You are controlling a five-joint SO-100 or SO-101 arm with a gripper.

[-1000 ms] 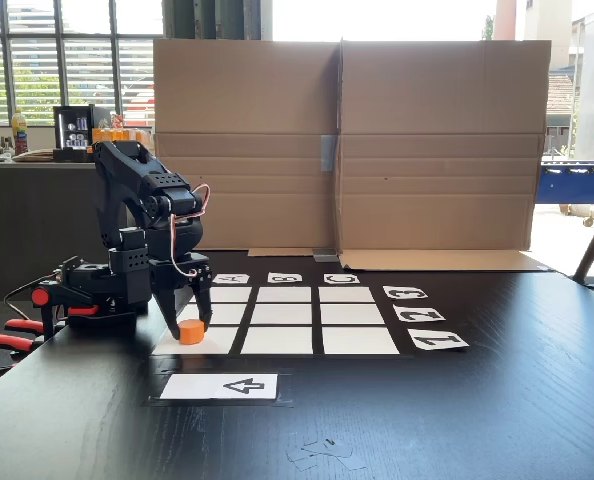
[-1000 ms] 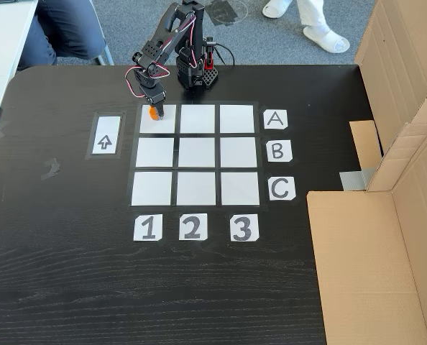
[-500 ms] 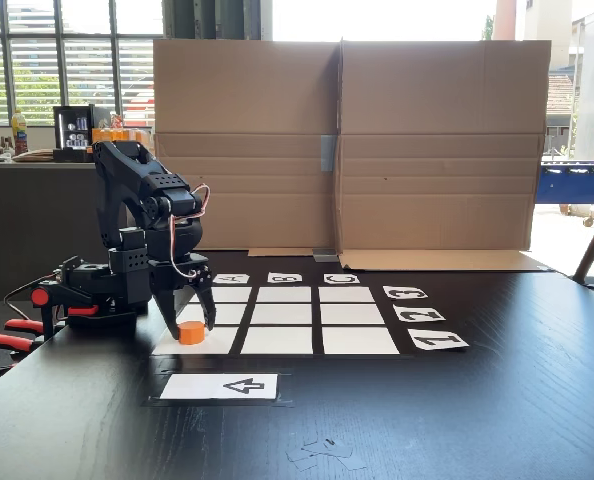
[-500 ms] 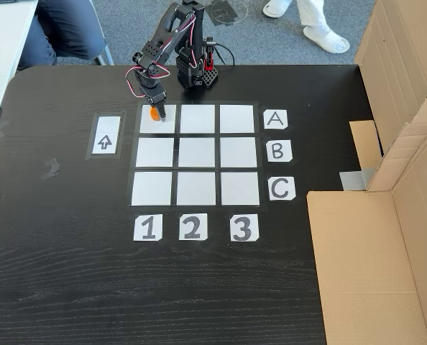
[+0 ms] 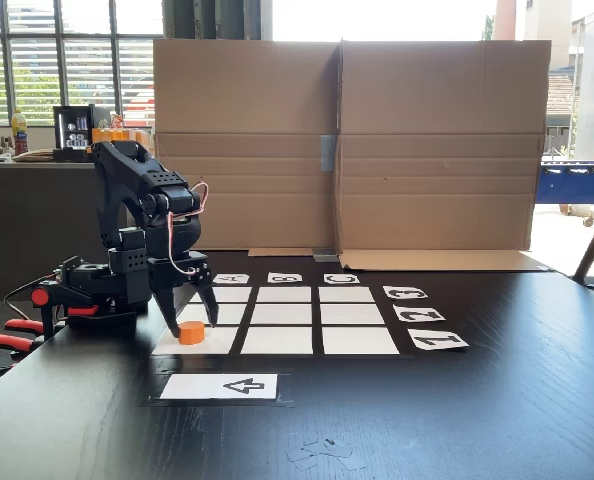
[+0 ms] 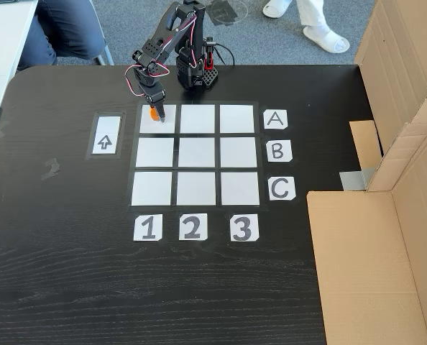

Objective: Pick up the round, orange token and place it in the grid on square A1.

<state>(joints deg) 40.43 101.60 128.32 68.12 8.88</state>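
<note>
In the low fixed view, the token [image 5: 191, 332] is sitting on square A1 [image 5: 215, 342], the grid's [image 5: 317, 315] near-left corner cell. The gripper [image 5: 190, 322] is hanging directly above the token, fingers straddling it. The arrow card [image 5: 220, 386] is lying in front of the grid.

In the high fixed view, the token [image 6: 152, 113] is lying in the grid's [image 6: 195, 154] top-left cell, square A1 [image 6: 167, 123], with the arrow card [image 6: 105, 135] to its left.

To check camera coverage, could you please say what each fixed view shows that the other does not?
A fixed view alone shows windows and red clamps. A fixed view alone shows people's legs and shoes. Both show the open gripper straddling the token on square A1 of the grid, the arrow card and cardboard.
</note>
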